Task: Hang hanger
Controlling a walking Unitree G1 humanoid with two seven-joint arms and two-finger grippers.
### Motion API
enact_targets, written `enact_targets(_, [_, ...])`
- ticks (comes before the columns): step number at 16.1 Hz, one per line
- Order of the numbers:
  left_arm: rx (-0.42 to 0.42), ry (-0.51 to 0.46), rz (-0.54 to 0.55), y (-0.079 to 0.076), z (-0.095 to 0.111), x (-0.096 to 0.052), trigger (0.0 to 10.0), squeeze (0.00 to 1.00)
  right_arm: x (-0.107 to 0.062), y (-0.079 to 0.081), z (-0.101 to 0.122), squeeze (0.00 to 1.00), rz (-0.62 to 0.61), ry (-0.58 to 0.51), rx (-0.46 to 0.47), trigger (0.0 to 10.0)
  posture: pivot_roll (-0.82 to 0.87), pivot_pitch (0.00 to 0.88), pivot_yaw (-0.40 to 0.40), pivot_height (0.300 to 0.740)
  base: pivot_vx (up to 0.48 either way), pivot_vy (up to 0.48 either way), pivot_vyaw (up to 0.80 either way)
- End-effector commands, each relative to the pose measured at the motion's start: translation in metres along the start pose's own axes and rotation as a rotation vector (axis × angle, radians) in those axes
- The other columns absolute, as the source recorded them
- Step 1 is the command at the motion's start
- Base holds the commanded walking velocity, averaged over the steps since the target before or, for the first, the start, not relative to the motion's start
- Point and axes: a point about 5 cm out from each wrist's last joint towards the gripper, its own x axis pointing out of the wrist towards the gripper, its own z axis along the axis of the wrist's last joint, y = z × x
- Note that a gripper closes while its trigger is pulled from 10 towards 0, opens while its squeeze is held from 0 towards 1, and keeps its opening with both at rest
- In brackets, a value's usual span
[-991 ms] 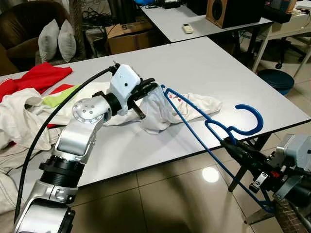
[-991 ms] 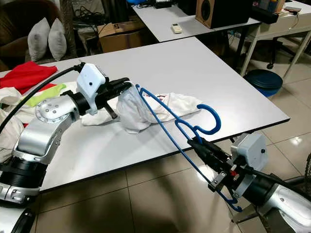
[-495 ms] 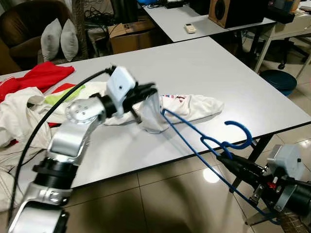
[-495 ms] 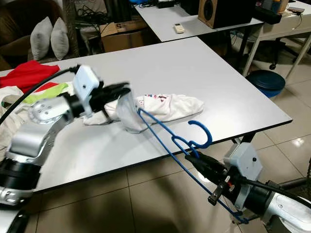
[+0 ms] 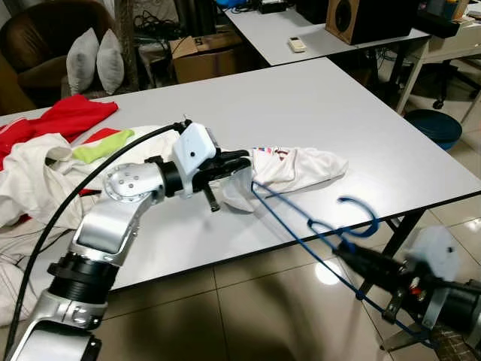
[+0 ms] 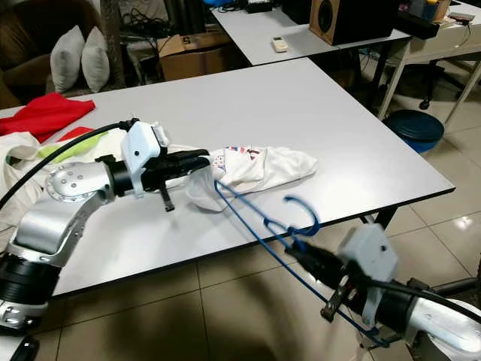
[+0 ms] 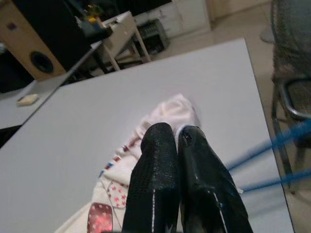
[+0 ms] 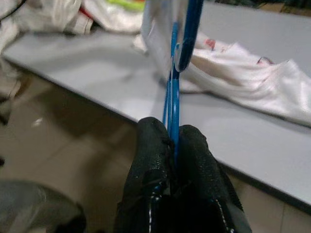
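Note:
A blue wire hanger (image 5: pixel 301 226) slants from the table's front edge down toward the floor, its hook (image 5: pixel 359 218) curling up near the edge. My right gripper (image 8: pixel 176 145) is shut on the hanger's wire just off the table. The hanger's far tip pokes into a white printed shirt (image 5: pixel 301 164) lying on the white table (image 5: pixel 316 98). My left gripper (image 5: pixel 242 159) is shut on a fold of that shirt, holding the cloth up a little beside the hanger's tip.
A heap of white, red and green clothes (image 5: pixel 52 158) covers the table's left end. A second table (image 5: pixel 301 30) with a speaker stands behind. A blue bin (image 5: pixel 432 124) sits on the tiled floor at right. A chair with grey cushions (image 5: pixel 90 60) is at back left.
My right gripper has drawn the hanger down and toward me, so its hook now sits lower at the table edge. My left gripper has lowered with the shirt fold toward the tabletop.

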Motion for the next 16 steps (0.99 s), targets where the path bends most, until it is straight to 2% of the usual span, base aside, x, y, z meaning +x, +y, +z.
enact_targets(1, [0.018, -0.059, 0.033, 0.006, 0.013, 0.0, 0.0, 0.0, 0.002, 0.0, -0.004, 0.0, 0.023, 0.051, -0.022, 10.0, -0.32, 0.0, 0.092, 0.74, 0.0, 0.0, 0.0])
enact_targets(2, [-0.018, -0.118, 0.021, 0.006, 0.021, 0.0, 0.0, 0.0, 0.002, -0.006, -0.011, 0.0, 0.002, 0.104, -0.044, 10.0, -0.32, 0.0, 0.089, 0.74, 0.0, 0.0, 0.0])
enact_targets(4, [-0.045, -0.143, -0.019, 0.002, 0.024, -0.004, 0.0, 0.0, 0.003, -0.017, -0.014, 0.0, -0.076, 0.138, -0.064, 10.0, -0.32, 0.0, 0.086, 0.74, 0.0, 0.0, 0.0])
enact_targets(5, [-0.045, -0.125, -0.015, 0.003, 0.022, -0.006, 0.0, 0.0, 0.003, -0.024, -0.014, 0.0, -0.134, 0.14, -0.081, 10.0, -0.32, 0.0, 0.086, 0.74, 0.0, 0.0, 0.0])
enact_targets(6, [-0.034, -0.073, -0.002, 0.005, 0.015, -0.01, 0.0, 0.0, -0.001, -0.041, -0.013, 0.0, -0.276, 0.135, -0.112, 10.0, -0.32, 0.0, 0.084, 0.74, 0.0, 0.0, 0.0])
enact_targets(7, [-0.029, -0.034, -0.006, 0.006, 0.01, -0.013, 0.0, 0.0, -0.004, -0.051, -0.01, 0.0, -0.355, 0.122, -0.127, 10.0, -0.32, 0.0, 0.085, 0.74, 0.0, 0.0, 0.0])
enact_targets(9, [-0.016, 0.028, -0.032, 0.004, 0.002, -0.017, 0.0, 0.0, -0.009, -0.059, -0.008, 0.0, -0.422, 0.115, -0.145, 10.0, -0.32, 0.0, 0.087, 0.74, 0.0, 0.0, 0.0])
enact_targets(13, [0.001, 0.06, 0.002, 0.009, -0.002, -0.021, 0.0, 0.0, -0.014, -0.061, -0.005, 0.0, -0.44, 0.083, -0.135, 10.0, -0.32, 0.0, 0.088, 0.74, 0.0, 0.0, 0.0])
enact_targets(16, [0.002, 0.011, 0.07, 0.014, 0.004, -0.013, 0.0, 0.0, -0.007, -0.043, 0.001, 0.0, -0.281, 0.014, -0.121, 10.0, -0.33, 0.0, 0.092, 0.74, 0.0, 0.0, 0.0])
